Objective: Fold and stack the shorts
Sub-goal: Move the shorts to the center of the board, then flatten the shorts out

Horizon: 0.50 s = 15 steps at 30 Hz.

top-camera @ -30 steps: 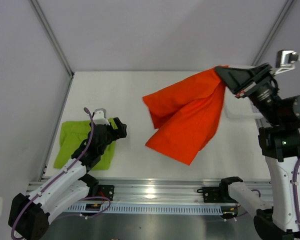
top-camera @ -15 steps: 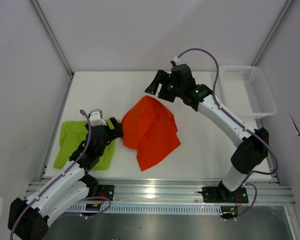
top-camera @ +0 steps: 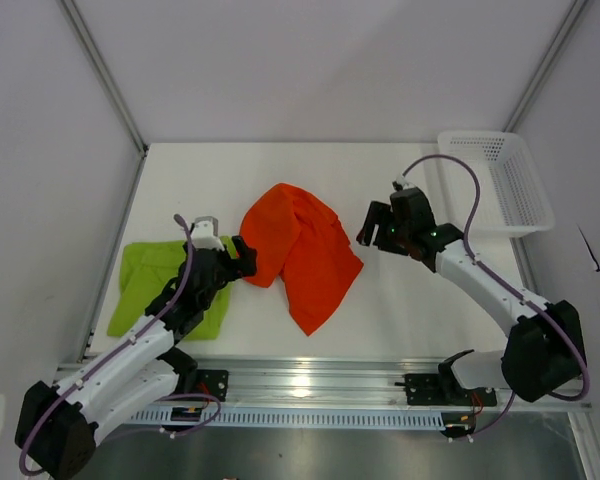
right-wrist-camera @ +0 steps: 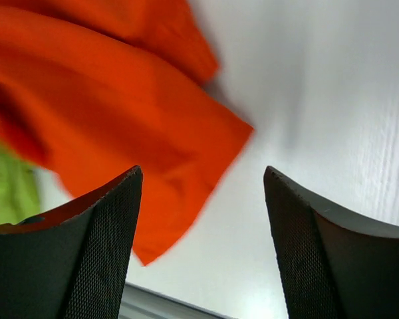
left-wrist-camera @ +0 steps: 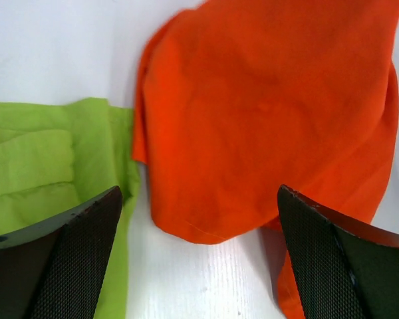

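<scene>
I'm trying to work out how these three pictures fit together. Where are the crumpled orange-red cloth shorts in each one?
Top external: orange-red cloth shorts, crumpled at the picture's centre.
Left wrist: they fill the upper right.
Right wrist: upper left.
Shared landmark: lime green cloth shorts, to their left in every view.

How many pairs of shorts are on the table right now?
2. The lime green shorts lie near the left edge of the table; the orange-red shorts sit crumpled mid-table. Anything beneath the orange heap would be hidden.
</scene>
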Available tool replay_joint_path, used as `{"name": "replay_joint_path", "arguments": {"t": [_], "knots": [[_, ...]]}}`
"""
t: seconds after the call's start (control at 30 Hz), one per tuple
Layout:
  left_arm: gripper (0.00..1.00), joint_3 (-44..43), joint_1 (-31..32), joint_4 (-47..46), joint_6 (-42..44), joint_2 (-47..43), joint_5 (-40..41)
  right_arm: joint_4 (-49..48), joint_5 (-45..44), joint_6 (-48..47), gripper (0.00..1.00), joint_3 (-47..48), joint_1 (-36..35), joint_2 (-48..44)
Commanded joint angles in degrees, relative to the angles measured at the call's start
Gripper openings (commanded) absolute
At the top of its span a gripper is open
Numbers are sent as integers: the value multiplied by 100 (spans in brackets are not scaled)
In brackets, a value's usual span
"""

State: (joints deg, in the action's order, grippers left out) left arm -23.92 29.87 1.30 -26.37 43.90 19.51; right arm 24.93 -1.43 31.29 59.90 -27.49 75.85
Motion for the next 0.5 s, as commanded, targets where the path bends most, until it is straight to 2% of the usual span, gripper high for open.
{"name": "replay_joint_path", "arguments": {"t": [0.0,0.13,0.2,0.47], "knots": [[99,-323,361,-560,342,469,-571,-751,468,9,75,-768,156,175],[99,-464,1212,-806,668,795,-430,-1156,468,44,74,-1006,208,684],[99,-499,1433,-929,808,980,-570,-1437,669,70,73,-980,261,1060],[99,-684,1707,-965,958,1384,-633,-2167,1083,263,66,-708,332,2108]]}}
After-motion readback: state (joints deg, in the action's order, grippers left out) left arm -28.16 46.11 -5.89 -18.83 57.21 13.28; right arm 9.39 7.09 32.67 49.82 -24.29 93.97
